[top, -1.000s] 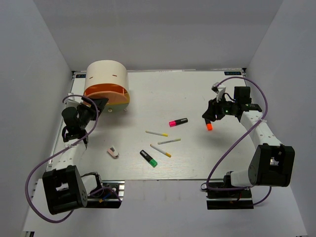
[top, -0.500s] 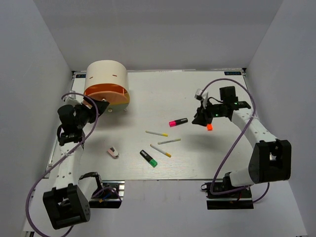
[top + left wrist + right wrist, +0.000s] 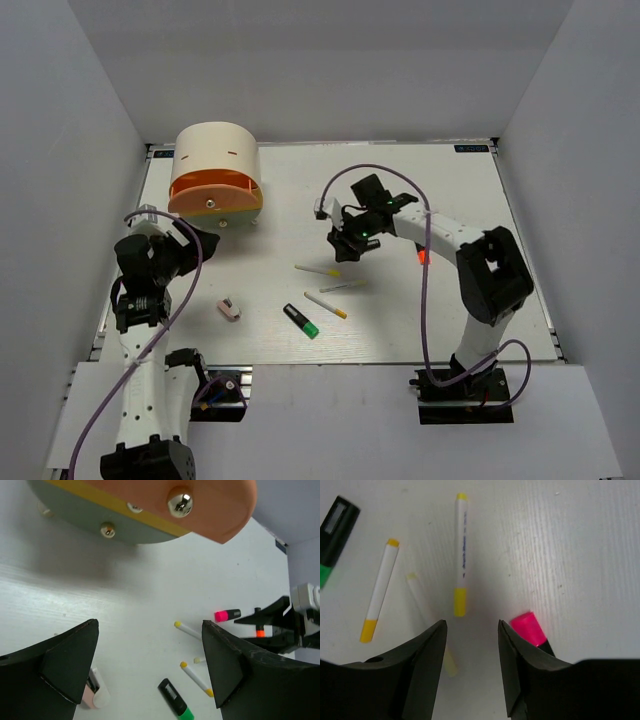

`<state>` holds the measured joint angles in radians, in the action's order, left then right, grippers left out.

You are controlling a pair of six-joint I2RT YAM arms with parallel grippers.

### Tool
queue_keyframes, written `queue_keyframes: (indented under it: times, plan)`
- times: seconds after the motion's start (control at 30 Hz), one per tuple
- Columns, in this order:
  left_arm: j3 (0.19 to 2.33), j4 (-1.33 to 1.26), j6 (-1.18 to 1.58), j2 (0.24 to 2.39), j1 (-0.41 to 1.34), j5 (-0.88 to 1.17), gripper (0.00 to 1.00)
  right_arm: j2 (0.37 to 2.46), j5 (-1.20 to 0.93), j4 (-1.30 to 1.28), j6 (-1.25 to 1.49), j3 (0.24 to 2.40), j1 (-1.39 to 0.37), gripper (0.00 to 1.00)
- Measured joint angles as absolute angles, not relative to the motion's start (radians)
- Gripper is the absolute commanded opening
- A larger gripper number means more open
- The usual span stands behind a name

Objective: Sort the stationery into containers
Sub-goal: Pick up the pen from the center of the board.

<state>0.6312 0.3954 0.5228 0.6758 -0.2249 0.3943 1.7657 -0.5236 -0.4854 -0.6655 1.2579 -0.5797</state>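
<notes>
The cream organizer (image 3: 215,152) stands at the back left with its orange drawer (image 3: 214,194) swung out; the left wrist view shows that drawer (image 3: 210,510) and its knob (image 3: 180,503). My left gripper (image 3: 192,242) is open and empty, in front of the organizer. My right gripper (image 3: 345,243) is open and empty, low over the pink-capped highlighter (image 3: 530,630), which lies just outside its right finger (image 3: 520,670). Three pens (image 3: 317,270) (image 3: 342,286) (image 3: 325,305), the green-capped highlighter (image 3: 300,321) and the stapler (image 3: 229,309) lie on the table. The orange-capped highlighter (image 3: 422,257) lies partly hidden behind the right arm.
White walls close in the table (image 3: 300,190) on the left, back and right. Under the orange drawer, a yellow drawer edge (image 3: 125,516) and a grey-green drawer with a knob (image 3: 107,530) show. The purple cable (image 3: 350,175) loops above the right arm.
My right arm has swung left, from above the orange-capped highlighter to over the pink-capped one. My left gripper has drawn back a little from the organizer. The stationery has not moved.
</notes>
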Motion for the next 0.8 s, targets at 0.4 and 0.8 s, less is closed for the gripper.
queue_keyframes:
  times: [0.4, 0.8]
  plan:
    - [0.629, 0.517, 0.497, 0.624, -0.224, 0.363, 0.95, 1.916, -0.303, -0.458, -0.524, 1.382, -0.76, 0.53]
    - [0.629, 0.555, 0.498, 0.596, -0.224, 0.363, 0.95, 2.007, -0.133, -0.431, -0.431, 1.436, -0.853, 0.57]
